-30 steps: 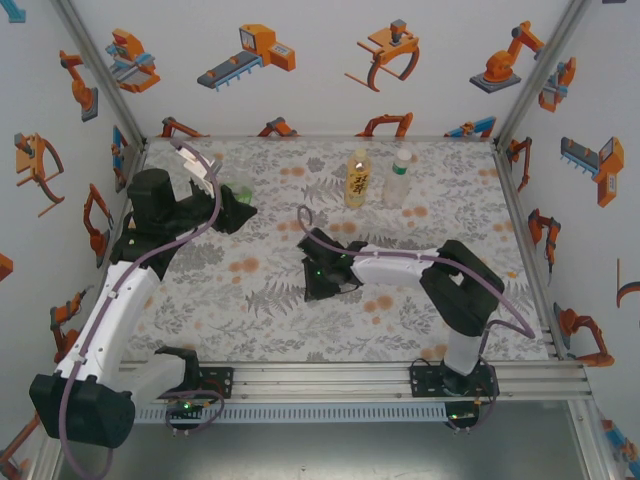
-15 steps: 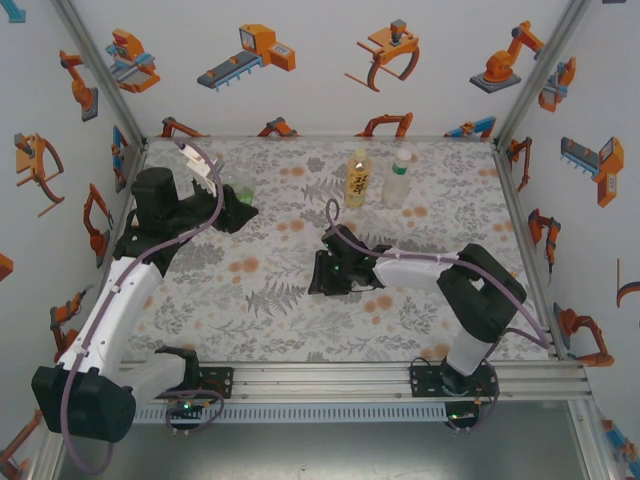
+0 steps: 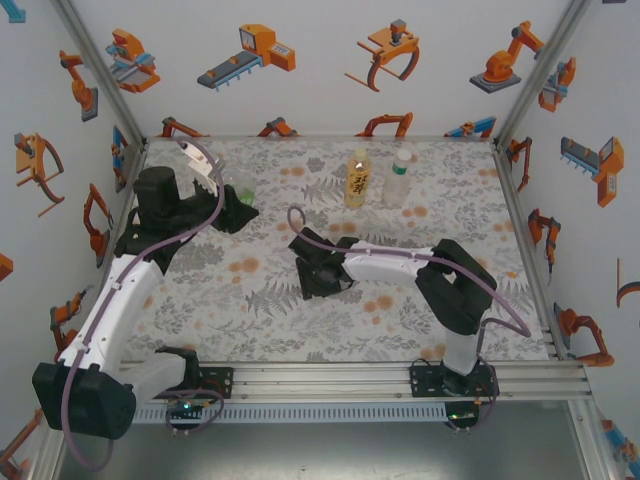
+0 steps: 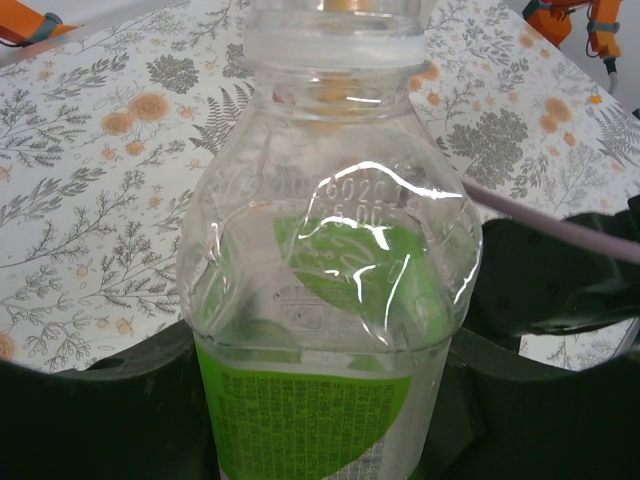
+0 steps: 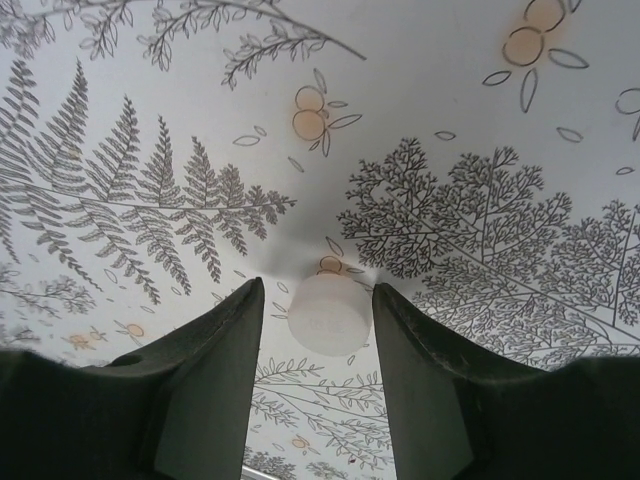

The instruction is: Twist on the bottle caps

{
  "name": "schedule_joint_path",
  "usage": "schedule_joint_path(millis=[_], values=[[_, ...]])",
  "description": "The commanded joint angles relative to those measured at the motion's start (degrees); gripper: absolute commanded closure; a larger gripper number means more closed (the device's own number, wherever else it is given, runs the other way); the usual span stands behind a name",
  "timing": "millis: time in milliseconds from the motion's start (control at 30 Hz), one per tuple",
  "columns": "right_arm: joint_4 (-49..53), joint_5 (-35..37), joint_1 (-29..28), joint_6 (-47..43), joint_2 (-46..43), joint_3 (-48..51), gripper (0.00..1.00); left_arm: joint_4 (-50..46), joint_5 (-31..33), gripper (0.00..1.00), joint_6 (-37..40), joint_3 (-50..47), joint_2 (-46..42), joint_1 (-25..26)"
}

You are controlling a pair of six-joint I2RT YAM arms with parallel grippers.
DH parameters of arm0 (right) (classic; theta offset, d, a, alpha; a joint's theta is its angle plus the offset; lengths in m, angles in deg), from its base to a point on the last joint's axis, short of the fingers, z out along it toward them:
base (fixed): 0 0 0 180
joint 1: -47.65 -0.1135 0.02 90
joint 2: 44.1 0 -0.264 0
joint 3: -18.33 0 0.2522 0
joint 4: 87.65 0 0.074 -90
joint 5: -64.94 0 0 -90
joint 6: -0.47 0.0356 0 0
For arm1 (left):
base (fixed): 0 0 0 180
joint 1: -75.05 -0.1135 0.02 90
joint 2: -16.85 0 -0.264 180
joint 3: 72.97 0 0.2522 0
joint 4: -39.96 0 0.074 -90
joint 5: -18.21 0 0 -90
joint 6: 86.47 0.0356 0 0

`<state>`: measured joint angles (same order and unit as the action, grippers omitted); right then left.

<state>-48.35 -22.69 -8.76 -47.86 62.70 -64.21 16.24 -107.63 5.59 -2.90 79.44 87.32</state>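
Top external view is showing the left gripper (image 3: pixel 237 205) reaching into the far left part of the floral tablecloth (image 3: pixel 260 305), where it is clamping the short green-labelled bottle (image 3: pixel 240 189). Left wrist view is bringing that bottle (image 4: pixel 330 300) close: its clear, dented shoulder and green label are sitting squarely between the dark fingers (image 4: pixel 100 420), which are pressing in on both sides of its lower body, so this gripper is closed on the bottle. Its neck ring is showing at the top edge and the mouth above it is running out of frame, so whether anything is sitting on it I cannot tell. A lilac cable (image 4: pixel 560 228) is crossing behind it on the right.

Right wrist view is looking down on the loose cap (image 5: pixel 330 315), small, white and round, lying on the cloth beside a bushy plant print. The right gripper (image 5: pixel 318 298) is straddling it with jaws parted: a sliver of cloth is showing between the cap and the finger on the left of the picture, while the other finger is sitting just beside its rim, touching or not I cannot tell. In the overhead view this gripper is hanging low near the middle of the table, well apart from the held bottle.

The yellow bottle (image 3: pixel 357 180) and the clear bottle (image 3: pixel 397 180) are standing upright side by side near the far edge, the clear one wearing a white fitted cap (image 3: pixel 403 154)
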Motion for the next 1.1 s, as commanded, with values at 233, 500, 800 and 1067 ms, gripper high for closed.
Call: schedule_joint_path(millis=[233, 500, 800, 1067], values=[[14.2, 8.0, -4.2, -3.5, 6.0, -6.7, 0.54, -0.1, -1.3, 1.0, -0.9, 2.3, 0.7, -0.4], [14.4, 8.4, -4.4, -3.5, 6.0, -7.2, 0.58, -0.4, -1.3, 1.0, -0.8, 2.5, 0.9, -0.4], [14.7, 8.4, -4.5, -3.5, 6.0, -7.3, 0.6, -0.5, -1.4, 1.0, -0.8, 2.5, 0.9, -0.4], [14.4, 8.3, -4.5, -3.5, 5.9, -7.3, 0.66, -0.7, -1.3, 1.0, -0.8, 2.5, 1.0, -0.4]])
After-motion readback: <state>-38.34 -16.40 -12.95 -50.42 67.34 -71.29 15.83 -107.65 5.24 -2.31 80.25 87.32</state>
